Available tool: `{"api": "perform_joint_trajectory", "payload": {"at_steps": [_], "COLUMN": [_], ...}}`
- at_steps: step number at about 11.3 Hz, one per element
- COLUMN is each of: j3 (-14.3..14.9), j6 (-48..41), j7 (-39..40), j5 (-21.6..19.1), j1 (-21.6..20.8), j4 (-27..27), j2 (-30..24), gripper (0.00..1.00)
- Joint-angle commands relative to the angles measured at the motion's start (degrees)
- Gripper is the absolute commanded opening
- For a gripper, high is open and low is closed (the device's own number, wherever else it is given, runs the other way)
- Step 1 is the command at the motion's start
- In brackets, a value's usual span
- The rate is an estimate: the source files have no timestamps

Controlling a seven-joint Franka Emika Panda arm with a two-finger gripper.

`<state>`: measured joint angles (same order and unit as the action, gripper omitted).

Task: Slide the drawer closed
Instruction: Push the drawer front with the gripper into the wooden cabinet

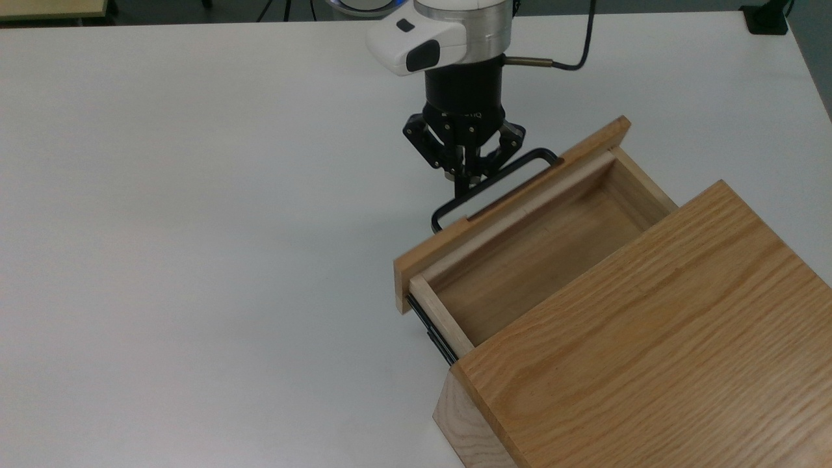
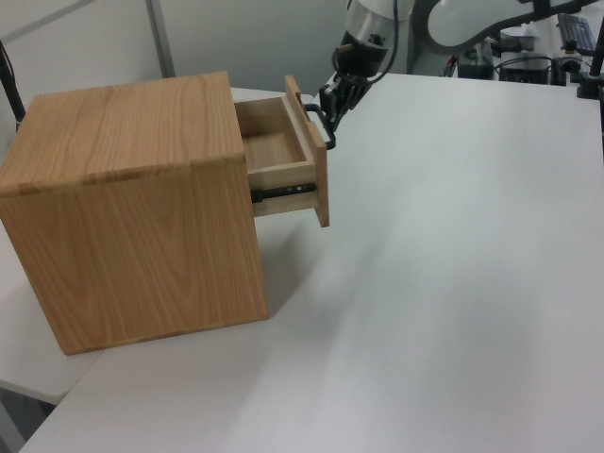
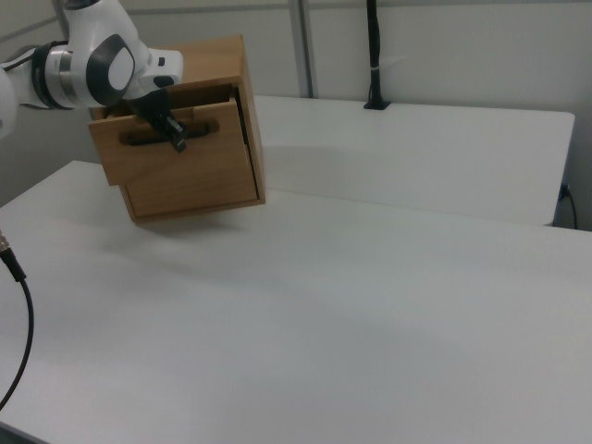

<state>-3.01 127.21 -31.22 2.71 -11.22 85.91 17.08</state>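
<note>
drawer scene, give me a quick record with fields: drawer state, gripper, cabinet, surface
drawer state: drawer partly open, empty inside
handle: black handle on the front panel
gripper: gripper at the handle's bar, fingers close together
cabinet: oak-grain cabinet standing on the table
surface: white table

My hand (image 1: 463, 185) presses the drawer (image 1: 513, 214) handle; bare desk (image 1: 195, 227) lies open around, the cabinet (image 1: 650, 351) behind.
</note>
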Motion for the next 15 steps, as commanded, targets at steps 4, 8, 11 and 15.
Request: {"api": "perform_joint_trajectory", "payload": {"at_steps": [4,8,11,15], "j3": [0.55,0.55,0.55,0.37], "j6": [11.90,23.85,24.85,15.51], "j7": [-19.20,-27.56,-27.75,-18.92], "j5": [6.95,7.04,6.61,6.08], "j1": [-2.66,-2.14,-1.08,0.94], "j4": [-7.33,-7.43,-7.16,-4.01], "j2": [7.44,10.86,10.96,4.22], "gripper": [0.01,0.00,0.00,0.00]}}
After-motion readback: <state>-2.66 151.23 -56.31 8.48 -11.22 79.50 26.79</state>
